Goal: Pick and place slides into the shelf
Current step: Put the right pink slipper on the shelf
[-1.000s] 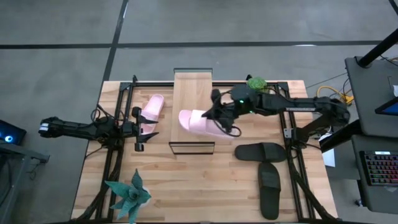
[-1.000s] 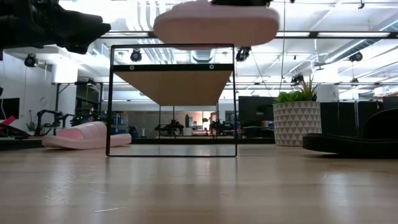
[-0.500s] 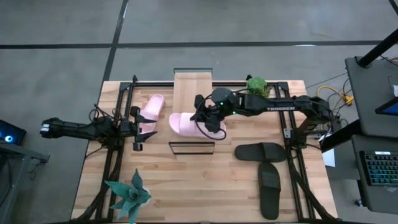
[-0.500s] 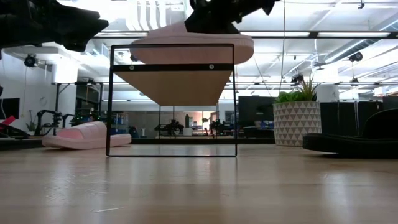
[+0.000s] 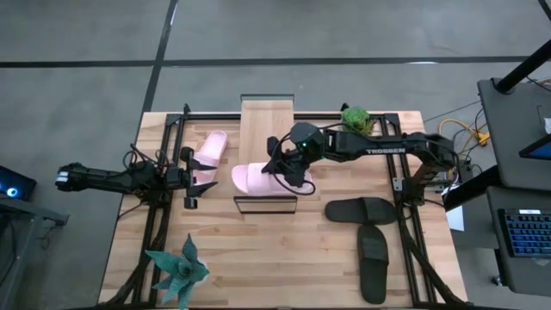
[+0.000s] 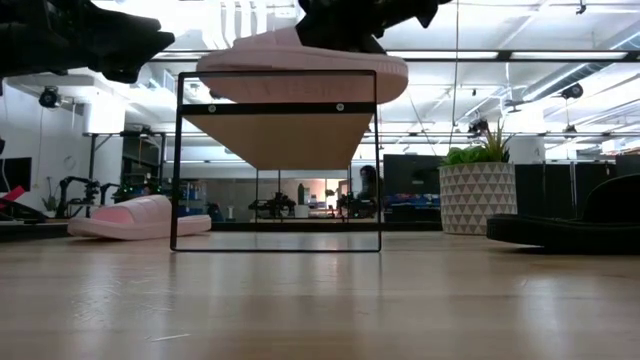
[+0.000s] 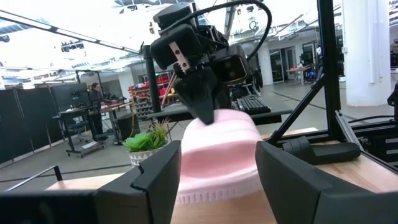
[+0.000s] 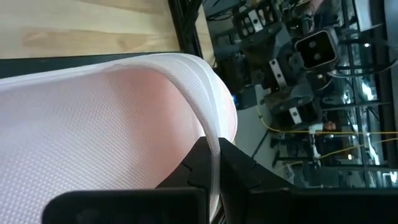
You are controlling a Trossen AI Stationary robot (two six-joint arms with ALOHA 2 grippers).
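High view, right gripper (image 5: 284,165): over the near end of the shelf (image 5: 266,120), jaws pinched on a pink slide (image 5: 252,178).
High view, held slide: lies across the shelf's wood top, long axis left to right, one end sticking out past the shelf's left edge.
High view, shelf: a narrow plank running away from the front of the wooden surface (image 5: 284,258), near its middle.
High view, second pink slide (image 5: 209,150): flat on the surface just left of the shelf, angled.
High view, black slides (image 5: 366,232): two on the surface to the right, well apart from the shelf; one lies crosswise, the other front to back.
High view, left gripper (image 5: 203,176): raised at the left of the shelf, jaws spread and holding nothing.
Low view: only this view shows height; the held slide (image 6: 303,70) sits level at the top of the shelf's black frame (image 6: 277,160), with the second pink slide (image 6: 140,217) on the surface at left.
Left wrist view: the spread fingers (image 7: 292,180) frame the held slide (image 7: 217,155) end-on, the right gripper (image 7: 200,106) gripping it from above.
Right wrist view: the dark fingers (image 8: 208,168) are closed on the edge of the pink slide (image 8: 93,130), wood plank behind.
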